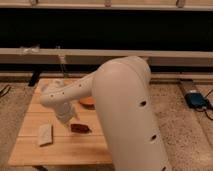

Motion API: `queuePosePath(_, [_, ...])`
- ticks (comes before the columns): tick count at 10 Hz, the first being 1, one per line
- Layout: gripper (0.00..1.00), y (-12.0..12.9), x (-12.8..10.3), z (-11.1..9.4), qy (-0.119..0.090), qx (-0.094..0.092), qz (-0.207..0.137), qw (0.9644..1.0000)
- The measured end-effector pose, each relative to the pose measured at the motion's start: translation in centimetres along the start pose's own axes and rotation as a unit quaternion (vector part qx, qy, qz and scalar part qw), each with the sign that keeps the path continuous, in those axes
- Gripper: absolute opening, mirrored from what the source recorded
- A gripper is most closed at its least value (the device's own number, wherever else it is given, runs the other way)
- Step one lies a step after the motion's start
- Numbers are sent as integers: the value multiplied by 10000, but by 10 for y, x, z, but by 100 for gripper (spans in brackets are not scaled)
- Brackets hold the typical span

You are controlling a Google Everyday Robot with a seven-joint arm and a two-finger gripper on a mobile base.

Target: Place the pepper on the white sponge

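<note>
Camera view is showing the gripper (69,119) hanging low over the table (60,152), just at 10 o'clock of the pepper (80,128); whether it is open or closed I cannot tell. The pepper is lying flat on the wood near the table's middle, apart from the sponge (45,134), which is sitting at its 9 o'clock. Judging by this, the step in hand is the grasp: the gripper is needing to settle squarely across the pepper's narrow width, low enough to catch so thin a thing, before carrying it toward 9 o'clock and releasing it centred on the pad. The pepper is appearing as a short dark-red sliver, lying roughly along the 3-to-9 o'clock line.
</note>
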Motion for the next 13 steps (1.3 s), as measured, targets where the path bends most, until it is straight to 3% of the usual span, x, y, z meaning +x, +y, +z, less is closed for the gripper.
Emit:
queuePosePath(5, [66,-1,9,12,188,-58,-3,9998])
queuePosePath(8, [65,4,13,30,389,-3,84,9992])
queuePosePath(9, [59,1,16,34,453,33,172,9988])
queuePosePath(13, [19,-3,15,34,517,161,357,9979])
